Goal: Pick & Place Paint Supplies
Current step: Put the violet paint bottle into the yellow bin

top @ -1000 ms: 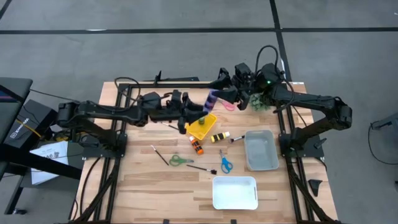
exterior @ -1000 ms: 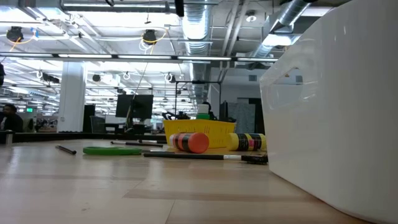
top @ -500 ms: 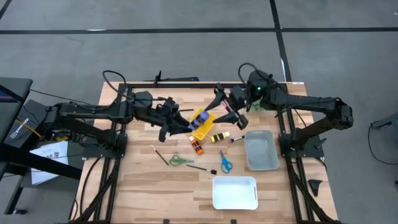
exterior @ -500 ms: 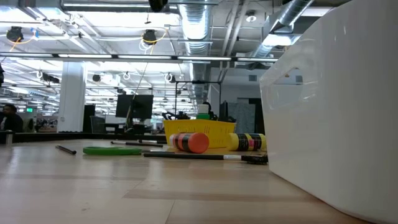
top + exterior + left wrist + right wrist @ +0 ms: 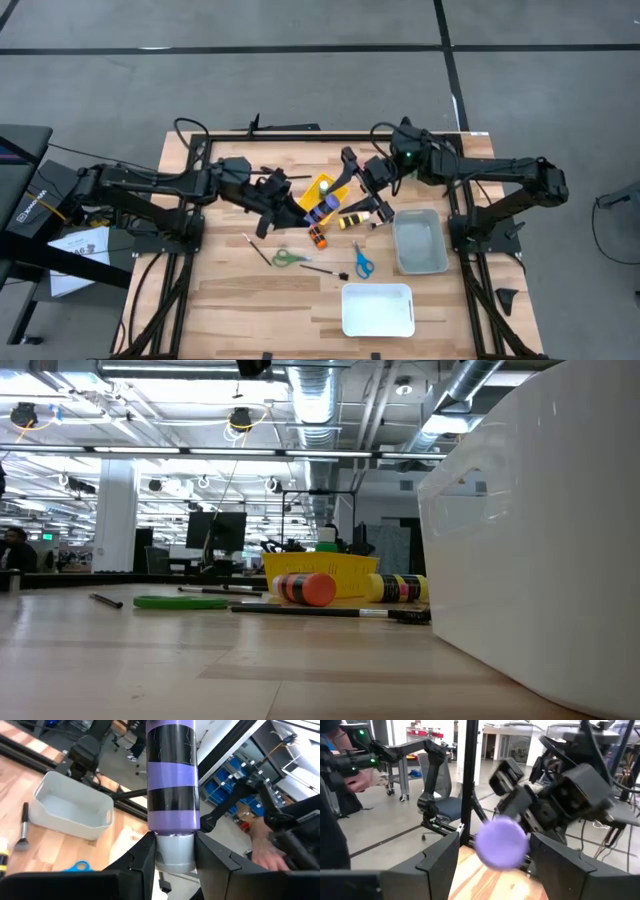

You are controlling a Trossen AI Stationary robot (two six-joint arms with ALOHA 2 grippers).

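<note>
My left gripper (image 5: pixel 303 209) is shut on a purple-and-black striped paint bottle (image 5: pixel 323 210), held above the near corner of the yellow basket (image 5: pixel 327 187). My right gripper (image 5: pixel 364 192) is open. It faces the bottle's purple free end (image 5: pixel 502 843), with a finger on either side and a gap to each. An orange bottle (image 5: pixel 317 236) and a yellow bottle (image 5: pixel 352 220) lie on their sides on the table. Thin dark brushes (image 5: pixel 257 249) (image 5: pixel 325 270) lie flat near the scissors. My left gripper pinches the bottle's pale cap end (image 5: pixel 174 854) between its two fingers (image 5: pixel 143 856). It comes from the table's left, with the fingers lying along the bottle. The bottle is lifted clear and sticks out beyond the fingertips toward the right gripper.
A grey bin (image 5: pixel 420 241) sits at the table's right and a white bin (image 5: pixel 378 310) near the front edge. Green scissors (image 5: pixel 290 258) and blue scissors (image 5: pixel 362 264) lie between them and the brushes. A spiky green plant (image 5: pixel 400 170) is hidden behind the right wrist.
My left gripper has carried the purple bottle from the far side toward the near edge, to above the basket's near corner. My right gripper has come from the far side toward the near edge and now faces the bottle's end.
</note>
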